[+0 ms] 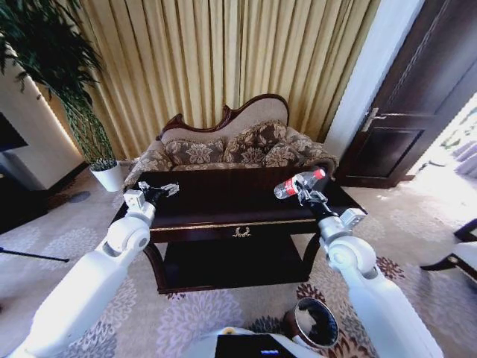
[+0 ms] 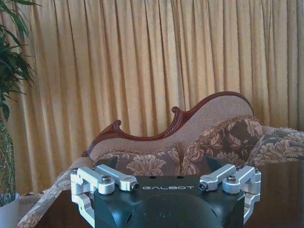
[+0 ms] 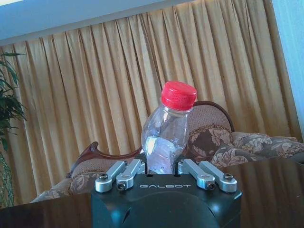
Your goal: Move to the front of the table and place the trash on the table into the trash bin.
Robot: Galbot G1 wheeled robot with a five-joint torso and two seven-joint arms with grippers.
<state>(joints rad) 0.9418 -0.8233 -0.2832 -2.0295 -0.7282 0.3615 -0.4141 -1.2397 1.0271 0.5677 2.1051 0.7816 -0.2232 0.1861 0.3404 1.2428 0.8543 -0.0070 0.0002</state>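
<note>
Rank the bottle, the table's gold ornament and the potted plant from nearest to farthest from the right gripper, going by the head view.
1. Bottle: held in the right gripper itself, above the table's right end.
2. Gold ornament: front centre of the table, to the gripper's left.
3. Potted plant: on the floor, far left.

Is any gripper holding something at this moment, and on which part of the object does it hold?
The right gripper holds the clear bottle by its body, red cap away from the gripper, above the table. The left gripper is open and holds nothing.

"GALBOT" stands on the left gripper and right gripper.
</note>
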